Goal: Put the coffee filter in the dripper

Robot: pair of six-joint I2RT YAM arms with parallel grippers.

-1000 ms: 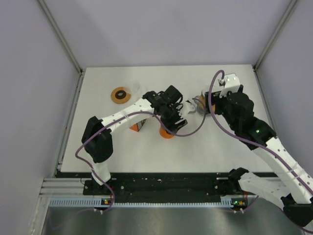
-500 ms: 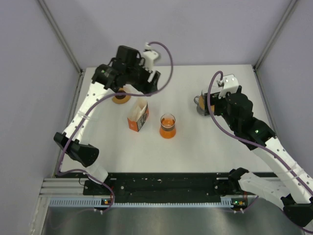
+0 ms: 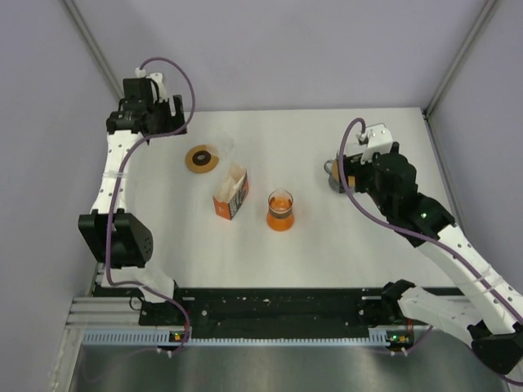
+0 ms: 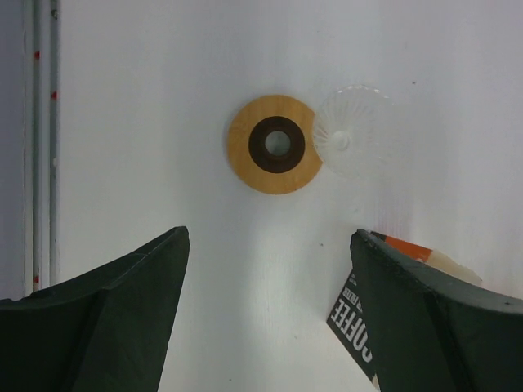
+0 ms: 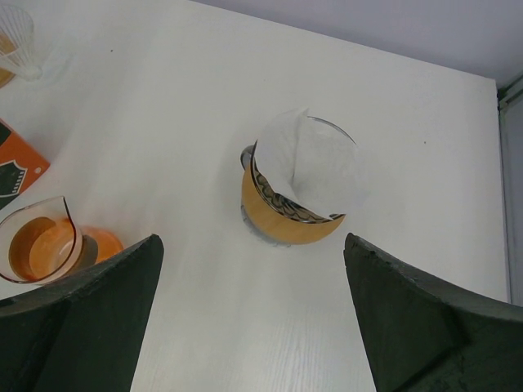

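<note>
since half a second ago the left arm has swung out to the far left corner of the table (image 3: pixel 327 245). its left gripper (image 4: pixel 270 237) hangs there with jaws spread and empty, above the wooden ring (image 4: pixel 277 144) and a clear ribbed cone (image 4: pixel 353 140). the coffee filter (image 5: pixel 315 167) sits inside the dripper (image 5: pixel 286 219) toward the far right edge, one fold poking above the rim. the right gripper (image 5: pixel 252 242) hovers over it, jaws apart, holding nothing. the coffee box (image 3: pixel 230 194) and orange beaker (image 3: pixel 279 211) stand mid-table.
</note>
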